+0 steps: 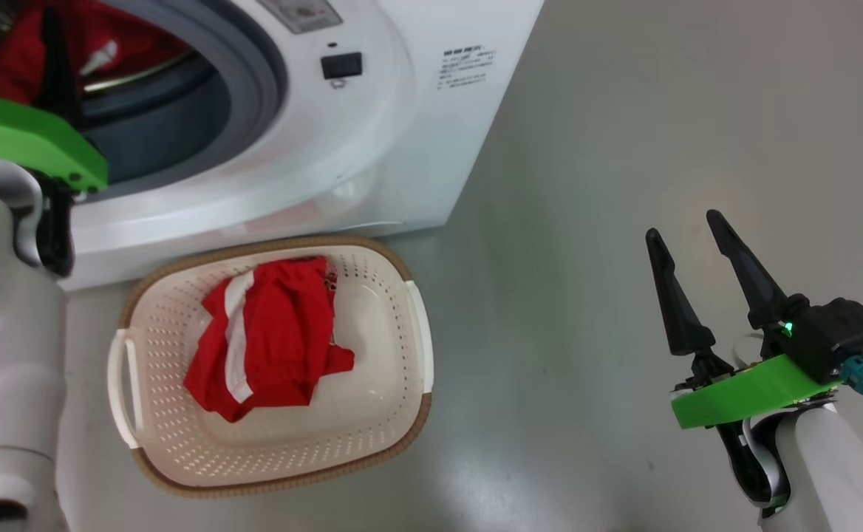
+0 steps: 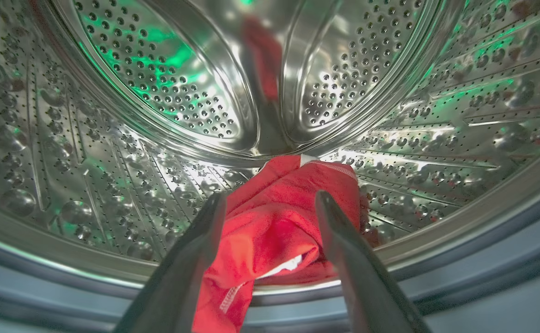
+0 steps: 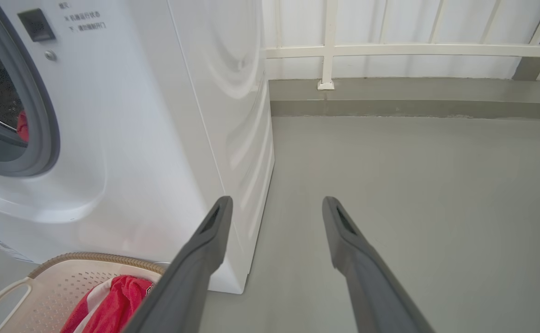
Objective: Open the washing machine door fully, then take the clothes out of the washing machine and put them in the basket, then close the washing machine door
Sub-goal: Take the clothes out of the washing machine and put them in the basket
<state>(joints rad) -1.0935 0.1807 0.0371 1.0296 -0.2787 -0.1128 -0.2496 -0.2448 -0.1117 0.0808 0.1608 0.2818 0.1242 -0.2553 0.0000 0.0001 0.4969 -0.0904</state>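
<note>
Two red pieces to account for: one garment [image 1: 269, 340] lies crumpled in the basket [image 1: 391, 403], which stands on the floor [image 1: 587, 222] just in front of the washing machine [image 1: 402, 148]. A second garment [image 2: 279, 222] is heaped at the bottom of the drum [image 2: 159, 92], close to the front lip and just inside the grey rubber ring [image 1: 254, 70]. The left gripper [image 2: 271, 198] reaches into the drum mouth, jaws spread wide with nothing pinched. In the left wrist view the heap lies straight ahead and slightly below, framed between the two fingers. Its long axis runs roughly along them, from a white-trimmed fold hanging near the lip back toward the rear of the drum. Whether the fingertips touch the cloth I cannot tell. The right gripper [image 1: 683, 225] hangs over bare floor, well apart from machine and basket, jaws also spread and empty. Judgement: the left arm is far the nearer, and the step in hand is fetching the second garment. Since the heap lies lengthwise between the fingers, closing would take it across its narrow width — a little more reach down into the cloth looks needed first, or the jaws may catch only a loose top fold.
</note>
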